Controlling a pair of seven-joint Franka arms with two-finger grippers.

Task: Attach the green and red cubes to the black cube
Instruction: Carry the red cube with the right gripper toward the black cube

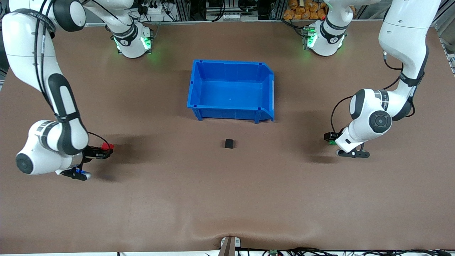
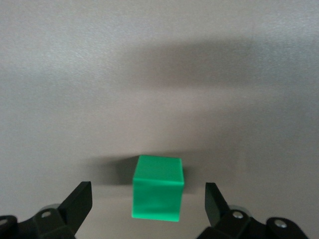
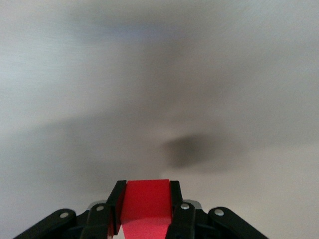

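Observation:
The black cube [image 1: 229, 143] sits alone on the brown table, nearer to the front camera than the blue bin. My right gripper [image 1: 107, 151] is shut on the red cube [image 1: 107, 146] and holds it just above the table toward the right arm's end. In the right wrist view the red cube [image 3: 146, 204] fills the gap between the fingers [image 3: 175, 201]. My left gripper [image 1: 330, 139] is low at the left arm's end. It is open, with the green cube [image 2: 157, 194] resting on the table between its spread fingers [image 2: 79, 201], untouched. A green sliver [image 1: 332, 142] shows under the hand.
The empty blue bin [image 1: 199, 89] stands mid-table toward the robots' bases. The brown table top is smooth near the front edge [image 1: 227, 231].

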